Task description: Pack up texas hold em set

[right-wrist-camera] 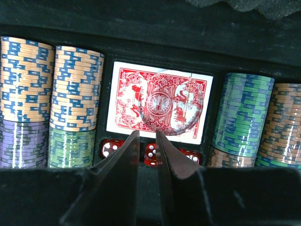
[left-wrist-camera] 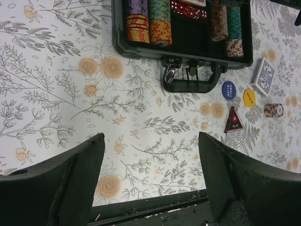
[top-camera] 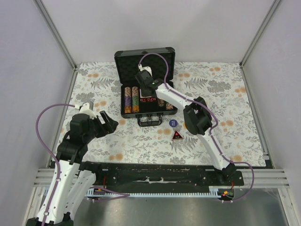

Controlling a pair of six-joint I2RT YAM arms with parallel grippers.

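**Q:** So, where is your right pincer (right-wrist-camera: pixel 146 135)?

**A:** Down inside the open briefcase (top-camera: pixel 129 66), at the far middle of the table (top-camera: pixel 225 94). My fingers are parted by a slit and grasp nothing. Their tips sit at the near edge of the red card deck (right-wrist-camera: pixel 160 101), over the red dice (right-wrist-camera: pixel 110 149). Chip stacks (right-wrist-camera: pixel 75 89) lie on their sides left and right of the deck.

**Q:** And your left pincer (left-wrist-camera: pixel 150 137)?

**A:** Spread wide and empty, hovering at the near left. Outside the case, right of its handle (left-wrist-camera: pixel 190 84), lie a blue deck (left-wrist-camera: pixel 263 76), blue button (left-wrist-camera: pixel 228 90), yellow button (left-wrist-camera: pixel 249 98), red triangular marker (left-wrist-camera: pixel 233 120) and one short chip stack (left-wrist-camera: pixel 273 110).
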